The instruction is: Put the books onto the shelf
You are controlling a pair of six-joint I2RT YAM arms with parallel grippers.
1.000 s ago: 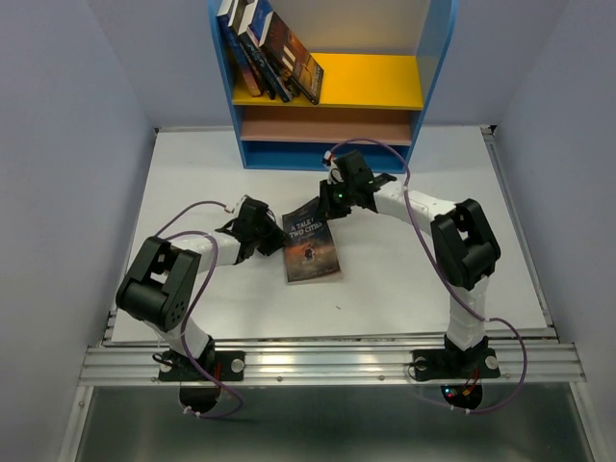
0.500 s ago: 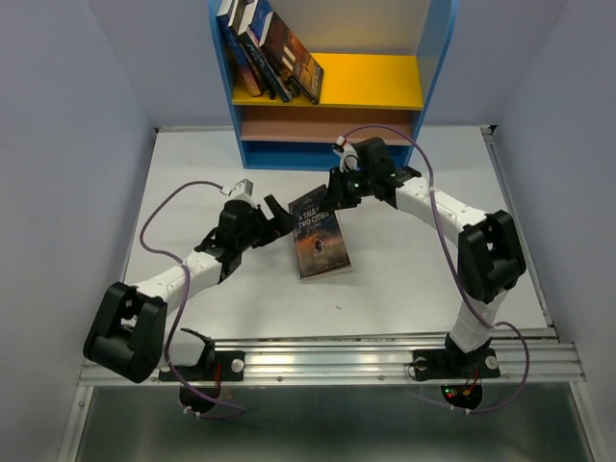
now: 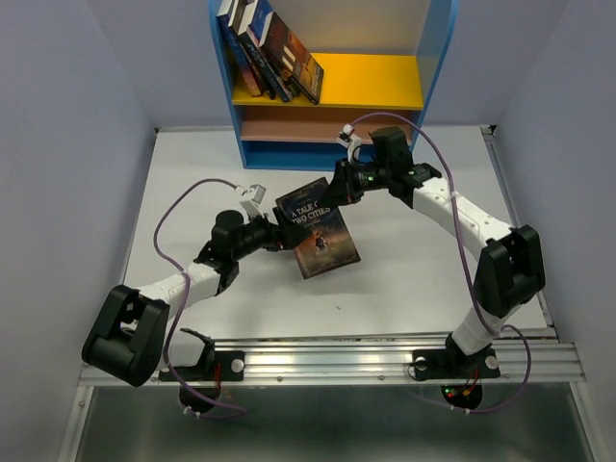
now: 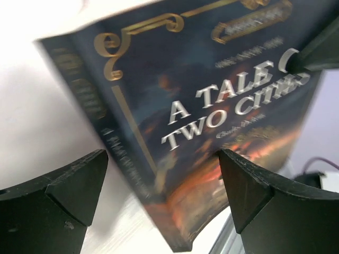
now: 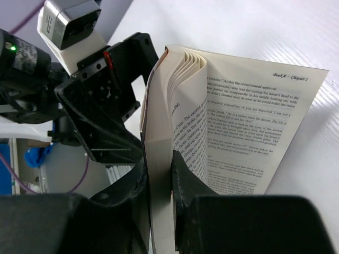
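One book (image 3: 320, 234), a dark paperback titled "A Tale of Two Cities", hangs tilted above the table. My right gripper (image 3: 340, 189) is shut on its far edge. In the right wrist view the fingers (image 5: 185, 180) pinch the cover and a block of pages of the book (image 5: 159, 132), while the other pages fan loose to the right. My left gripper (image 3: 281, 234) stands wide open at the book's spine side. In its own view the book (image 4: 212, 100) fills the picture ahead of the left gripper (image 4: 164, 185). Several more books (image 3: 269, 48) lean on the shelf (image 3: 439, 58).
The shelf stands at the table's far edge, its yellow board (image 3: 380, 82) bare to the right of the leaning books and a brown board (image 3: 327, 125) below it. The white table (image 3: 433, 260) ends in a metal rail at the near side. The left arm's wrist (image 5: 100, 100) shows just left of the book.
The left jaws have gone from partly closed to wide open, and that arm has stretched right towards the book. The right gripper has lifted the book's far edge.
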